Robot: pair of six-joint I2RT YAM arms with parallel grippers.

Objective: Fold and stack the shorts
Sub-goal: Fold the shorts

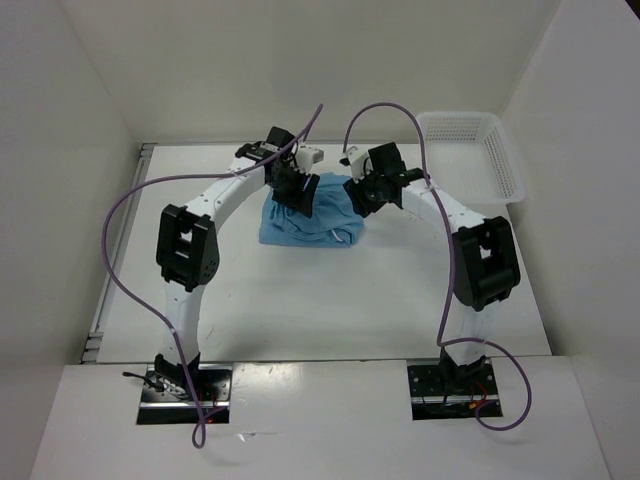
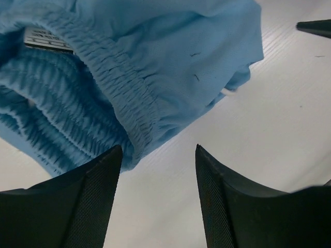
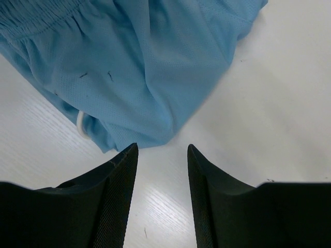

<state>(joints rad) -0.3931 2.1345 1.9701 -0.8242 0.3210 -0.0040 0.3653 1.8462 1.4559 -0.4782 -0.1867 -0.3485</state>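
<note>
The light sky-blue shorts (image 1: 310,222) lie crumpled on the white table at mid-back, between my two grippers. In the left wrist view the gathered waistband (image 2: 111,77) with a white label fills the upper left. My left gripper (image 2: 159,150) is open and empty, just off the waistband edge. In the right wrist view the shorts' smooth fabric (image 3: 155,67) fills the top, with a loop of white drawstring (image 3: 80,124) at its left edge. My right gripper (image 3: 163,147) is open and empty, its tips at the fabric's near edge.
A white plastic lattice basket (image 1: 475,155) stands at the back right of the table. White walls enclose the table on the left, back and right. The other gripper's dark fingertip (image 2: 315,27) shows at the top right of the left wrist view.
</note>
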